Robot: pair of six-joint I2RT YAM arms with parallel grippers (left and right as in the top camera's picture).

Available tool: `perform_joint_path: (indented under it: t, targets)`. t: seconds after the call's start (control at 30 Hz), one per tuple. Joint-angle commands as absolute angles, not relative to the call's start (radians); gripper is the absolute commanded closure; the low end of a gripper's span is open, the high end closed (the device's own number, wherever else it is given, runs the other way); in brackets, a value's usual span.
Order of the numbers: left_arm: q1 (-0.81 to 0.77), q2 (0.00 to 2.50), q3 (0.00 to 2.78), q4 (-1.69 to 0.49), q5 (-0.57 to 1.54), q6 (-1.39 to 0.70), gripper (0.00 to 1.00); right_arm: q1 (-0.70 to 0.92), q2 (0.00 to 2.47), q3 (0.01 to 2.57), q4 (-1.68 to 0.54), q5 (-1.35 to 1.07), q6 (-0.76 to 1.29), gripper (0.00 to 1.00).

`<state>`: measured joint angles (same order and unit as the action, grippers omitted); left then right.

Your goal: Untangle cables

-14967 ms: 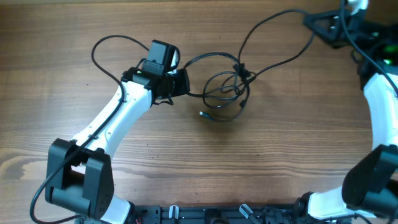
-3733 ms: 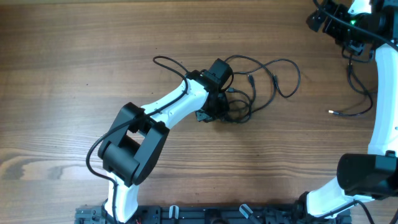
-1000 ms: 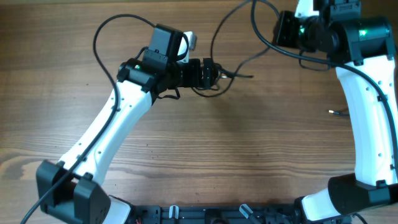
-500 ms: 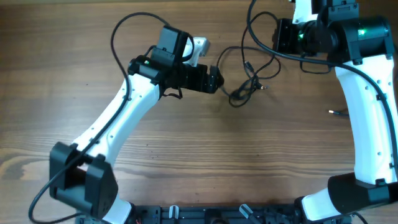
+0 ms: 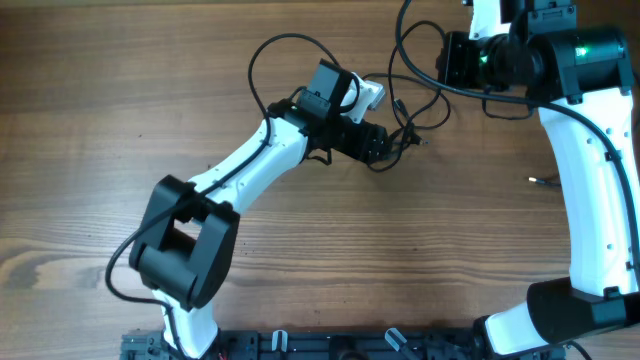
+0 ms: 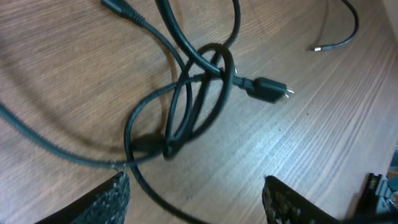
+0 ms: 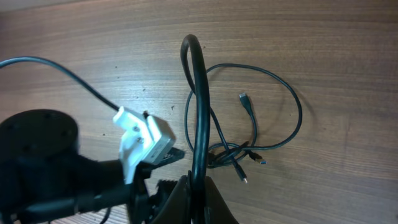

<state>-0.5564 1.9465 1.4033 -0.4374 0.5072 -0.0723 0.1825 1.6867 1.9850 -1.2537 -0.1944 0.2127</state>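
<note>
Cables [image 5: 400,138] knotted on the worktop [image 5: 120,120] right of centre, left gripper [image 5: 385,146] just left of the knot, right gripper [image 5: 450,62] behind and to its right, one strand running up to it, loose cable end [image 5: 538,181] lying well apart at the right.

Left arm [image 5: 240,170]: white tubular links; black blocky joint housing [image 5: 185,250] at 7 o'clock end. White camera bracket [image 5: 368,95] at 2 o'clock of black wrist. Thin black service wire [image 5: 268,44] runs off wrist. Finger pads [image 6: 112,200]: black, knurled texture. Right arm [image 5: 585,200]: white links, black head section, green indicator light [image 5: 583,47] lit at 12 o'clock end.
</note>
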Motion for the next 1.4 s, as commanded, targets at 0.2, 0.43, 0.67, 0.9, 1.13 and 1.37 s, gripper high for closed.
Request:
perform_joint_path:
  t: [0.2,0.43,0.67,0.9,1.13,1.37]
  targets:
    - [-0.569,2.076,1.406,-0.262,0.521,-0.146,0.35,0.18,1.698,1.99,-1.25,-0.212,0.198,0.96]
    - [-0.605,2.124,1.406,-0.208,0.501,-0.165,0.58,0.18,1.698,1.99,-1.249,-0.213,0.198,0.96]
    - [-0.599,2.129,1.406,-0.252,0.415,-0.274,0.96,0.169,1.698,1.99,-1.063,-0.211,0.286,0.96]
    - [-0.564,2.113,1.406,-0.335,0.614,-0.261,0.96,0.123,1.721,1.99,-0.855,-0.01,0.493,0.96]
    - [-0.469,2.092,1.406,-0.496,0.62,-0.184,0.96,-0.046,1.739,1.99,-0.807,0.11,0.583,0.96]
    - [-0.39,2.092,1.406,-0.599,0.468,-0.183,0.96,-0.254,1.739,1.99,-0.809,-0.1,0.545,0.96]
